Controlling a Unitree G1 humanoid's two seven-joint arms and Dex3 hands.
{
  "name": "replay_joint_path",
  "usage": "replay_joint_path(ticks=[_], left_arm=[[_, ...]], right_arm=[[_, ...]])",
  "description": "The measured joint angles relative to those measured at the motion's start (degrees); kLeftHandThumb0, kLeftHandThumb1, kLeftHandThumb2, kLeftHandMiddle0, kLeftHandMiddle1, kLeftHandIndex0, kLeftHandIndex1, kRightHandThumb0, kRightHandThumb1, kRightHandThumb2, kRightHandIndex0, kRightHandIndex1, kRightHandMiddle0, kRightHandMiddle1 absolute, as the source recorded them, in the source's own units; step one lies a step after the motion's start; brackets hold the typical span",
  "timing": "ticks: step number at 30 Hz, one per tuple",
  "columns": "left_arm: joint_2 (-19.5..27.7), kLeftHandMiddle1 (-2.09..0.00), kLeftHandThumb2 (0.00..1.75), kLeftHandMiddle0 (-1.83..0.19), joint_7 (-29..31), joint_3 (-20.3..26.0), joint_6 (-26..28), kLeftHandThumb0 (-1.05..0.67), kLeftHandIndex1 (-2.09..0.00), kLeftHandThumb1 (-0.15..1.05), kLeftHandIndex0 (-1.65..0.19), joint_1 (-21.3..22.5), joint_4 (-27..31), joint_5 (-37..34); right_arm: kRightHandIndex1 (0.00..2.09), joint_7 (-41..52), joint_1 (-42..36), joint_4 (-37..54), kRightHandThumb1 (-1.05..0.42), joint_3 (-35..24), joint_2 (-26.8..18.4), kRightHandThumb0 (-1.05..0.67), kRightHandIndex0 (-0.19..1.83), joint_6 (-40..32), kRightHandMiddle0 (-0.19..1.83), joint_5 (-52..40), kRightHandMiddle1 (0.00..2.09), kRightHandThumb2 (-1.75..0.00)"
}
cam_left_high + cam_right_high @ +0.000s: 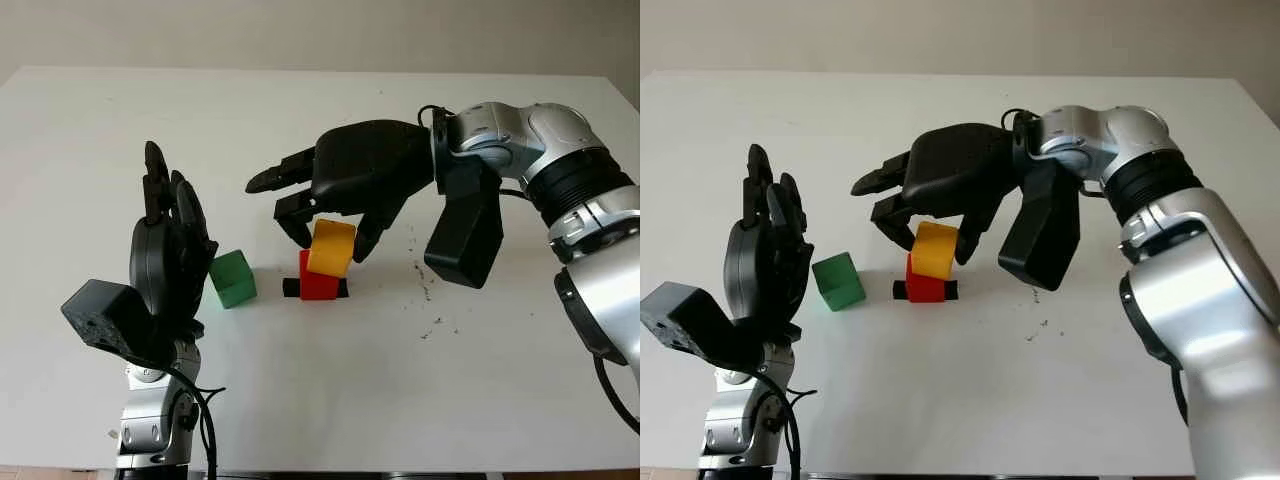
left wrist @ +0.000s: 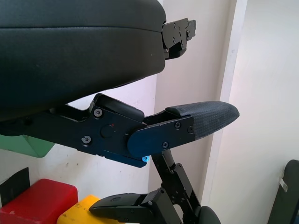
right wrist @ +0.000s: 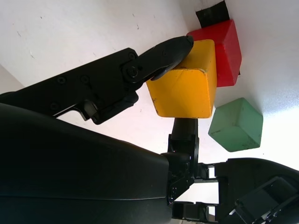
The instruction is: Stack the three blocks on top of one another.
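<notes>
- Our right hand [image 1: 330,215] is clamped on the yellow wooden cube [image 1: 332,247], fingers on opposite faces, so that the cube can be set down squarely; it hangs tilted just over the red wooden cube [image 1: 318,284], and we cannot tell whether the two touch.
- The red cube sits on a strip of black tape [image 1: 291,288] on the white bench [image 1: 320,380], which we judge marks the stacking spot.
- The green wooden cube [image 1: 233,278] waits on the bench just beside the red one, untouched, likely the last to go on.
- Our left hand [image 1: 165,250] stands upright and open beside the green cube, holding nothing.
- The right wrist view shows one fingertip [image 3: 170,49] pressing a yellow edge, a contact that the head views also show.
- The left wrist view shows the red and yellow cubes close together from low down.
</notes>
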State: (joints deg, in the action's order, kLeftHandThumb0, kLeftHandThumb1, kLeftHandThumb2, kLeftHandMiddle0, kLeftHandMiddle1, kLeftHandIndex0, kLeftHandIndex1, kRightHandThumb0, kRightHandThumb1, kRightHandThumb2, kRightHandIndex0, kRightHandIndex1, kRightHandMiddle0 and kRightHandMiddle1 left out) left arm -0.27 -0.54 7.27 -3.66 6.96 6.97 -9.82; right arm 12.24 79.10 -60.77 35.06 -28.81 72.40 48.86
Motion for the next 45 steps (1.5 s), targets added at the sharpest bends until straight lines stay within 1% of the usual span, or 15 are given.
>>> replay_joint_path(ticks=[13,24,37,45], left_arm=[[-0.02,0.0,0.68,0.19,-0.12,-0.03,0.14,-0.72,0.0,1.05,0.19,0.0,0.74,0.01],[-0.05,0.0,0.68,0.19,-0.48,-0.34,0.21,-0.72,0.0,1.05,0.19,-0.02,0.98,0.27],[-0.08,0.0,0.68,0.19,-0.58,-0.37,0.78,-0.72,0.0,1.05,0.19,-0.03,1.43,0.21],[-0.11,0.0,0.68,0.19,-0.73,-0.46,0.81,-0.72,0.0,1.05,0.19,-0.02,1.52,0.74]], right_arm=[[0.06,-1.91,0.25,-1.71,-0.97,0.78,0.81,-0.53,0.15,0.0,0.36,0.36,1.44,-0.05],[0.05,-1.75,0.53,-2.2,-0.97,1.26,0.82,-0.5,0.13,0.01,0.36,0.57,1.45,-0.05],[0.05,-0.65,0.55,-2.98,-0.97,1.23,1.27,-0.51,0.13,0.25,0.36,-0.48,1.47,-0.05],[0.06,-3.72,0.54,-2.75,-0.98,1.33,1.27,-0.51,0.15,0.51,0.35,1.22,1.5,-0.05]])
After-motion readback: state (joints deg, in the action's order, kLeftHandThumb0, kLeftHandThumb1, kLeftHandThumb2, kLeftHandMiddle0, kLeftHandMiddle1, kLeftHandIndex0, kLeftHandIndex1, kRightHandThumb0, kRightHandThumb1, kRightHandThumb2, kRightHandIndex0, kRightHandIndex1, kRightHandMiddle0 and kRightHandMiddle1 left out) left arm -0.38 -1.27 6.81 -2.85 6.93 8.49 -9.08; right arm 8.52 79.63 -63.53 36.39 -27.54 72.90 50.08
